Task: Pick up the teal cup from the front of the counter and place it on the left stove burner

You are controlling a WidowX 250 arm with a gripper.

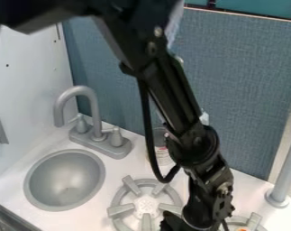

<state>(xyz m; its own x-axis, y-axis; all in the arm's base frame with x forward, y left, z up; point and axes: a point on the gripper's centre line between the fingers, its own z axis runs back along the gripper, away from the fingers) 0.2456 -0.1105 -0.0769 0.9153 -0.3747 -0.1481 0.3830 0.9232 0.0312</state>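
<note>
Burner of grey colour, with thick spokes around a pale round centre, lies just left of the black gripper in the camera view, and the gripper is very near to its right side; a second burner, of which less is visible, lies to the right of the gripper, with a small orange patch near its middle. Whether the gripper is apart, together or clamped on something, I cannot tell. Behind the work stands a large blue-grey panel, and at the left a white side wall; both rise by the white counter. Into the counter is set a round grey sink, at the left of the burners, and close behind it stands a grey faucet with curved spout and two handles. At the right, a grey post stands upright on the counter, well apart from the sink. Between faucet and arm there is a container with a pale label, partly hidden behind the arm. The arm comes from the top edge, slants down to the right across the panel, then bends steeply downward to the gripper, while a black cable hangs in a loop along its left side
</note>
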